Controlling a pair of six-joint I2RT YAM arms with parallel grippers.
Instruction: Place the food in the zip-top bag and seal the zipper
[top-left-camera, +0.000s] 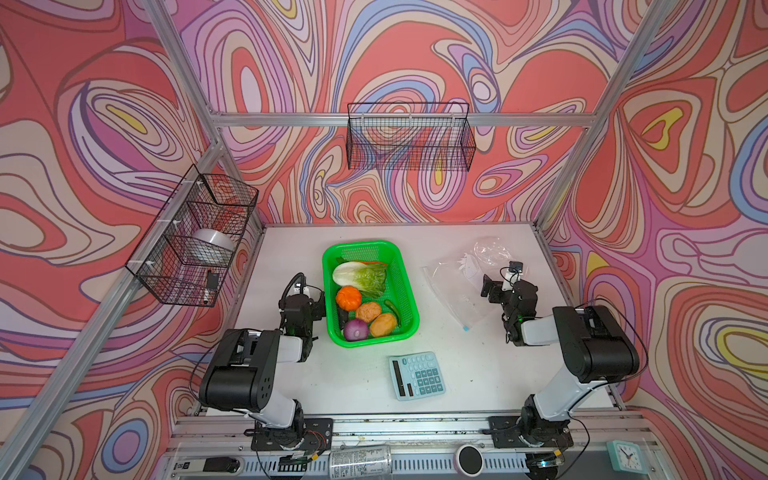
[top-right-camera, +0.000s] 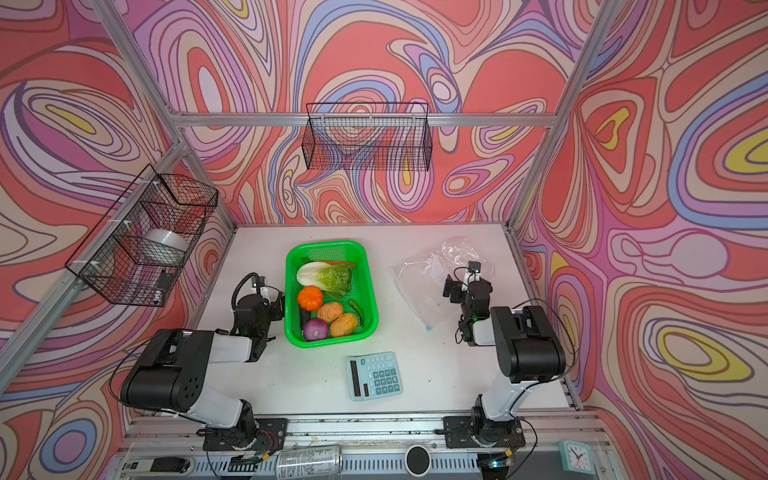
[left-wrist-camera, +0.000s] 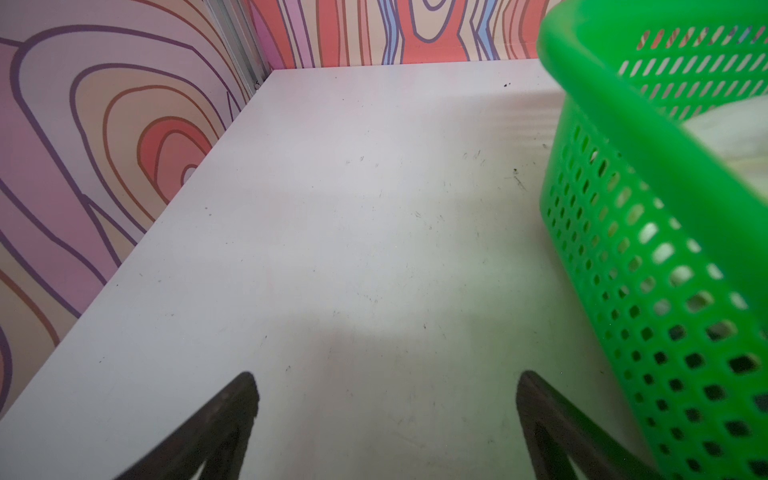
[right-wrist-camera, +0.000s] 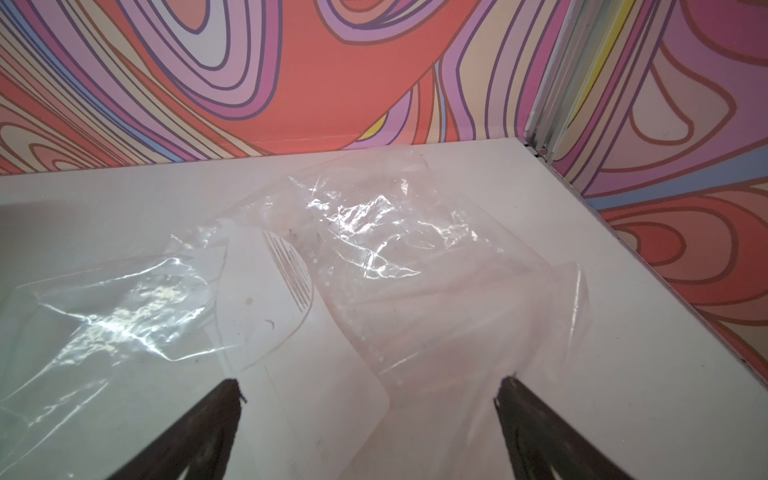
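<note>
The food lies in a green basket (top-left-camera: 409, 291): a napa cabbage (top-left-camera: 359, 277), a pumpkin (top-left-camera: 348, 298), a purple onion (top-left-camera: 356, 331), two potatoes (top-left-camera: 368, 311), a green pepper (top-left-camera: 391, 309), with a carrot (top-left-camera: 372, 262) and a dark eggplant (top-left-camera: 343, 316) half hidden. The clear zip-top bag (top-left-camera: 453, 291) lies flat on the table to the right, its zipper's blue slider (top-left-camera: 466, 328) at the near end. My left gripper (left-wrist-camera: 386, 390) is open over bare table beside the basket (left-wrist-camera: 665, 249). My right gripper (right-wrist-camera: 370, 395) is open just above the crinkled bag (right-wrist-camera: 374, 249), holding nothing.
A blue calculator (top-left-camera: 417, 375) lies on the white table (top-left-camera: 291, 374) in front of the basket. Black wire baskets hang on the back wall (top-left-camera: 409, 137) and the left wall (top-left-camera: 193, 237). A can (top-left-camera: 360, 461) and a small clock (top-left-camera: 625, 456) sit beyond the front rail.
</note>
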